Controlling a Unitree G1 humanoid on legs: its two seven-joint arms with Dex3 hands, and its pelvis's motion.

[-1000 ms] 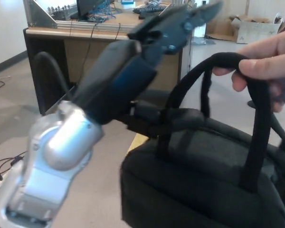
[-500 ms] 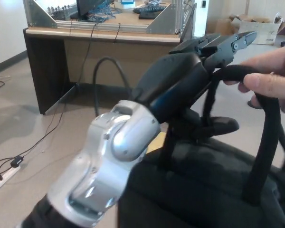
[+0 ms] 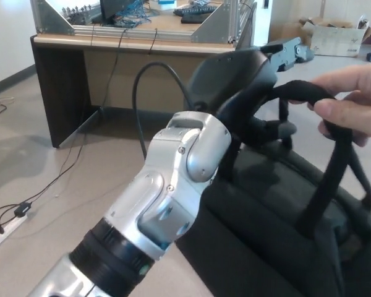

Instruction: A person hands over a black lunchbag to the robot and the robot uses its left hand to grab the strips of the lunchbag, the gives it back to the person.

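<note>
Left hand (image 3: 247,80) upper centre, fingers closing; straps (image 3: 309,93) between fingers, arching over lunchbag (image 3: 278,229), person's hand (image 3: 349,102) pinching them.

The robot's left hand (image 3: 260,74) reaches up to the black straps (image 3: 309,93) of the lunchbag (image 3: 266,241), which fills the lower right. A person's hand (image 3: 349,102) pinches the top of the straps from the right, closing off that side. Between the straps and the bag's top there is an open loop. The silver forearm (image 3: 173,185) blocks the middle. Left of it, bare floor (image 3: 43,167) lies open, crossed by cables, with a wooden table (image 3: 136,55) behind.
</note>
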